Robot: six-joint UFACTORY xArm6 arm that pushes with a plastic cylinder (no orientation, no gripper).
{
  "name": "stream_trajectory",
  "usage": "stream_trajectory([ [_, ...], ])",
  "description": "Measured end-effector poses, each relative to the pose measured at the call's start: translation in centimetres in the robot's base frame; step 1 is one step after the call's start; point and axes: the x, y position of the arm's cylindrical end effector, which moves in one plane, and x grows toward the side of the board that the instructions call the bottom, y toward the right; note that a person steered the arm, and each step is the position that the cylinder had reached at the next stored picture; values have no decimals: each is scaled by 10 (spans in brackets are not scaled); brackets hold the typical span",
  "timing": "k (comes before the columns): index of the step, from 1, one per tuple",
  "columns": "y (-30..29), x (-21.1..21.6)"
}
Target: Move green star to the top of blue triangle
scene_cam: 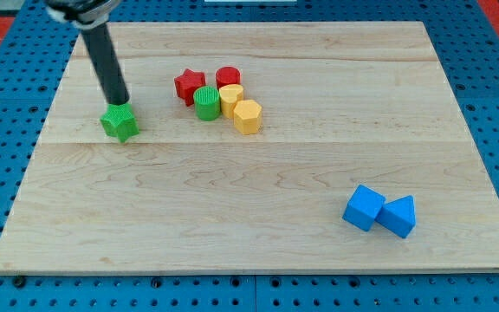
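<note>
While tip (120,104) touches green star (119,123): approach done, no hand fitted.
Next: long push twd view's right, above blue triangle (398,216).

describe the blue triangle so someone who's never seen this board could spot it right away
Start at the wooden board and go to its corner at the view's bottom right, where two blue blocks touch. The blue triangle is the one nearer the view's right; its neighbour, the blue cube, has square faces.
</note>
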Motion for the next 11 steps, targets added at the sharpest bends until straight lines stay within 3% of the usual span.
stream_trajectory([
  [1, 50, 39],
  [2, 80, 46],
  [3, 28, 33],
  [4, 15, 1],
  [5, -32, 49],
  [6, 8, 72],
  [8, 186, 79],
  [9, 172, 97],
  [10, 209, 99],
  [11, 292, 99],
])
